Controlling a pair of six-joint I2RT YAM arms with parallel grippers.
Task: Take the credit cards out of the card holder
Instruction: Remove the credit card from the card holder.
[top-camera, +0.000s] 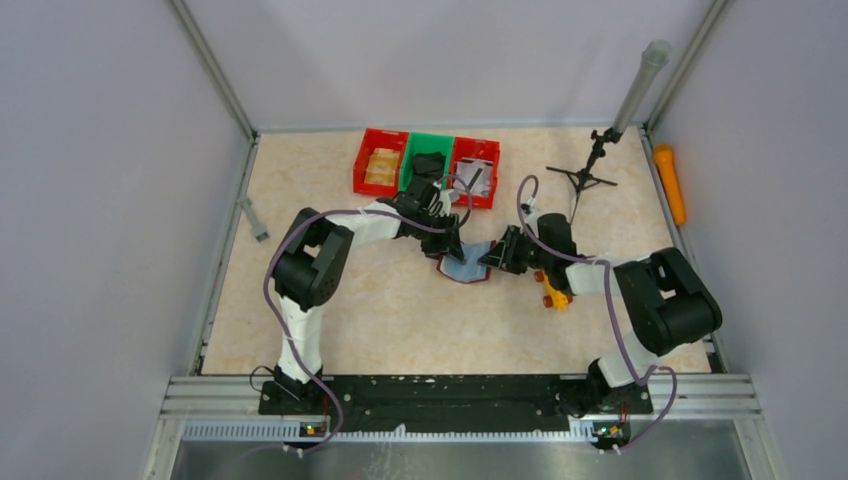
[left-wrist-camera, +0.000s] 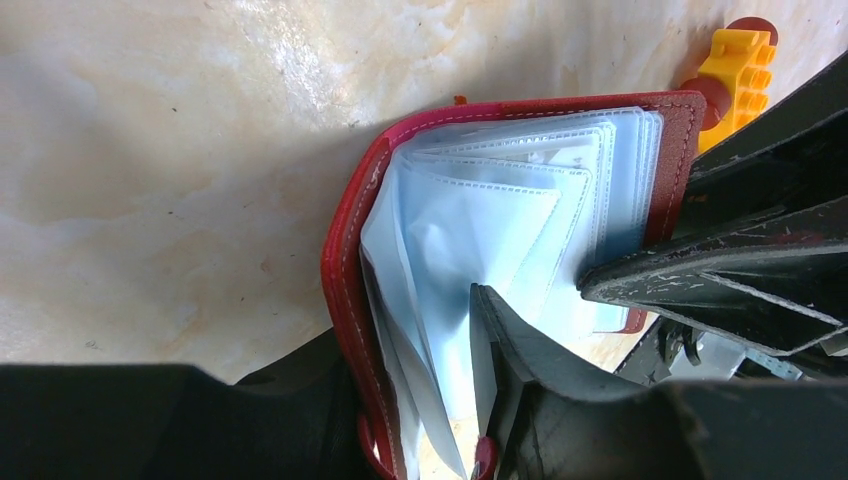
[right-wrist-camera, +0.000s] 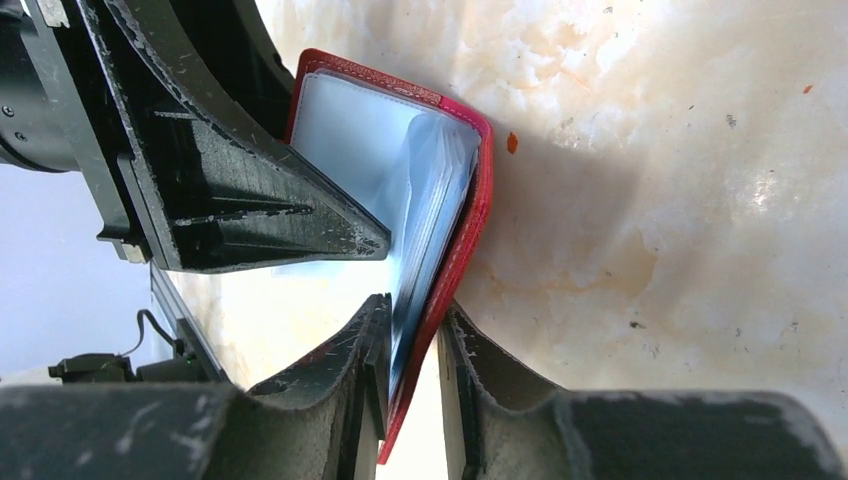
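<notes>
1. Left gripper: clamped on the card holder. One finger presses on the pale blue sleeves; the other sits outside the red cover.
2. Right gripper: pinched on the opposite cover edge, a few sleeves caught in between.
3. The card holder is spread open between both grippers at mid-table, sleeves fanned. Cannot tell whether it rests on the top.
4. Yellow toy brick lies just beside the right gripper.
5. Bins stand at the far edge, side by side: red, green, red.

Red card holder, seemingly pale-blue sleeves
</notes>
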